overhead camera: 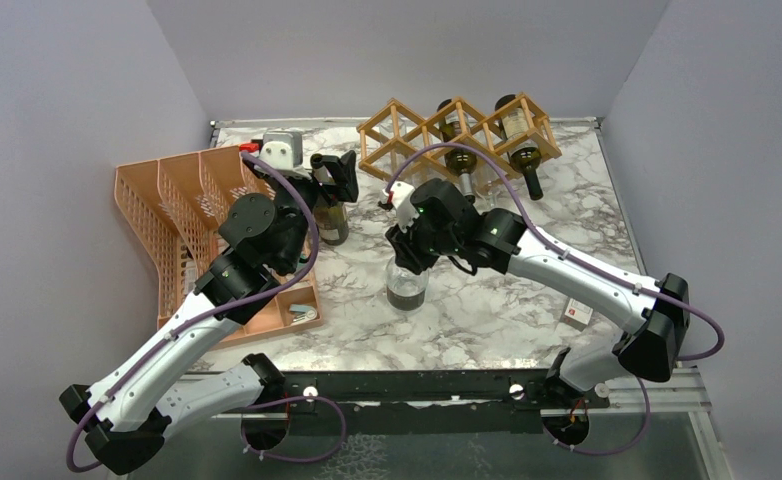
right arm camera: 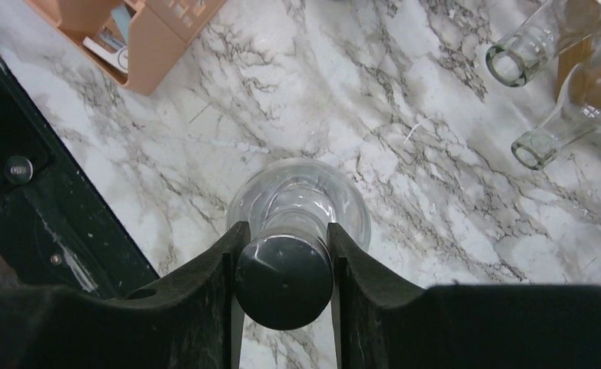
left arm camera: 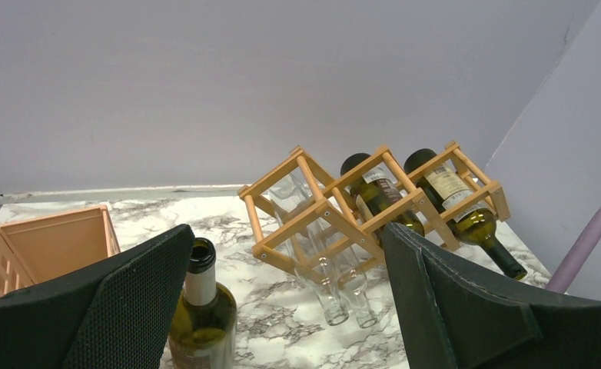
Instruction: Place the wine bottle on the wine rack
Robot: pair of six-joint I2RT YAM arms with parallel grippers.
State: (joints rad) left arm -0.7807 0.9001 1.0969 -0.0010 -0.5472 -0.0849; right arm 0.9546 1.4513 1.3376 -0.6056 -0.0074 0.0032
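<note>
A clear wine bottle (overhead camera: pixel 407 287) with a black cap (right arm camera: pixel 283 283) stands upright on the marble table, near the middle. My right gripper (overhead camera: pixel 408 252) (right arm camera: pixel 285 234) is over it from above, shut on its neck just under the cap, both fingers touching. The wooden wine rack (overhead camera: pixel 404 128) (left arm camera: pixel 319 206) stands at the back with two green bottles (overhead camera: pixel 523 155) and three clear ones (right arm camera: pixel 547 131) lying in its cells. My left gripper (overhead camera: pixel 334 172) (left arm camera: pixel 286 234) hangs open and holds nothing, with an upright green wine bottle (overhead camera: pixel 332 222) (left arm camera: pixel 202 315) next to its left finger.
An orange mesh organizer (overhead camera: pixel 167 215) (left arm camera: pixel 51 246) (right arm camera: pixel 153 42) takes up the table's left side. A small white card (overhead camera: pixel 579 314) lies near the front right edge. Grey walls close the table in on three sides.
</note>
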